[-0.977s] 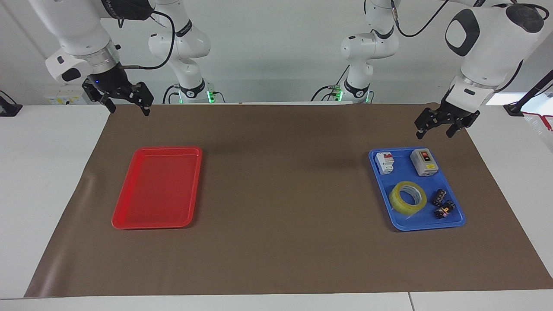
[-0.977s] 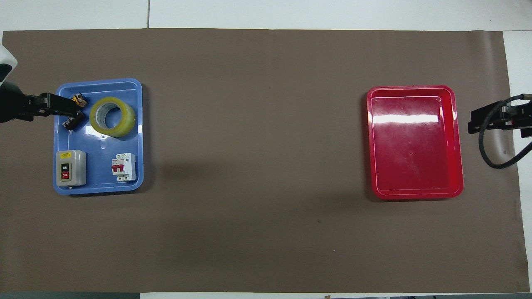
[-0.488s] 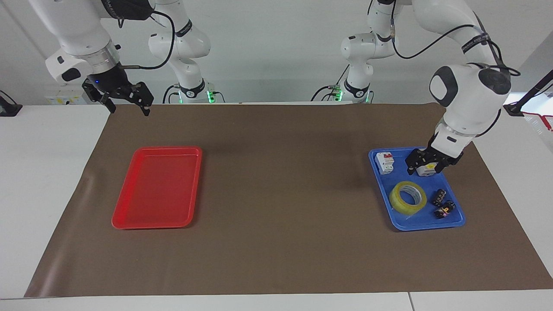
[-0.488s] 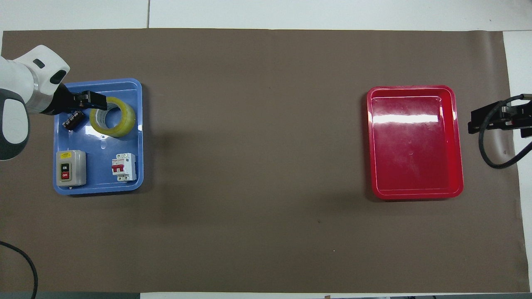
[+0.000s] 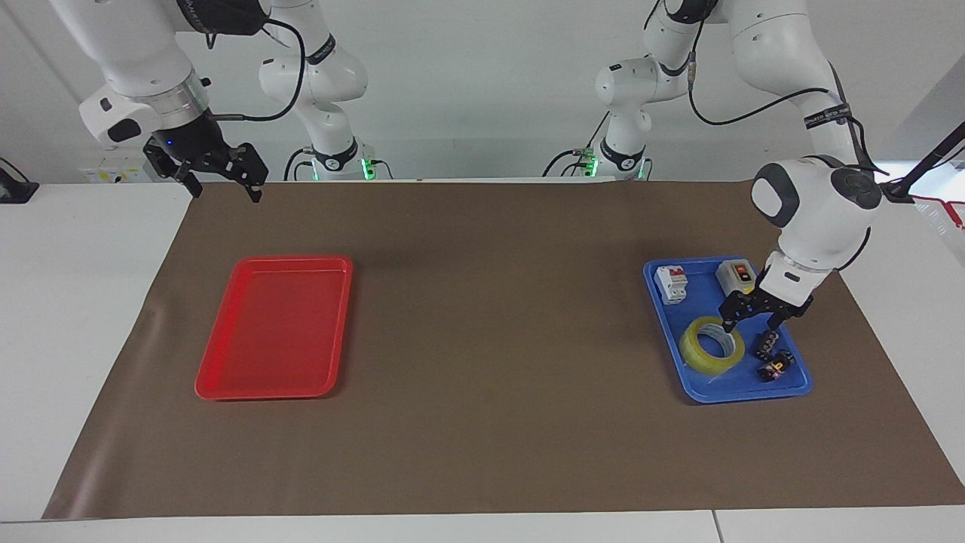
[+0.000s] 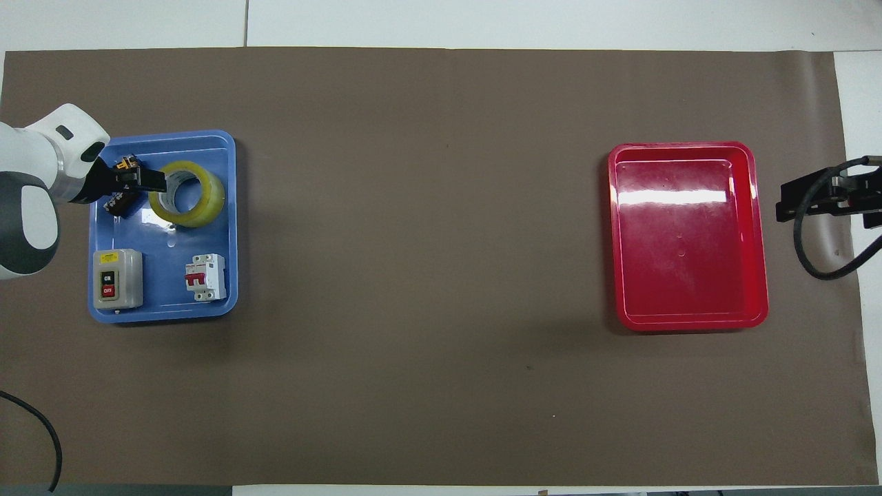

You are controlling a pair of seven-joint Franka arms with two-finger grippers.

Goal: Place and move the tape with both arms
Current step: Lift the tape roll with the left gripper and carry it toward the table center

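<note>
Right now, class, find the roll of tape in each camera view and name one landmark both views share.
Facing view: the tape lies in the blue tray at the picture's right, the left gripper low over its edge.
Overhead view: the tape lies in the blue tray at the picture's left.
Shared landmark: the grey switch box in the same tray, nearer the robots than the tape.

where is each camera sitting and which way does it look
Facing view: high across the table, looking at the robots; both arms show in part, left gripper down at the tape in the blue tray, right gripper waiting over the mat's edge.
Overhead view: above the robots' end, looking steeply down; only wrists and grippers show.
Shared: tape, blue tray, red tray, left gripper, half a turn apart.
</note>
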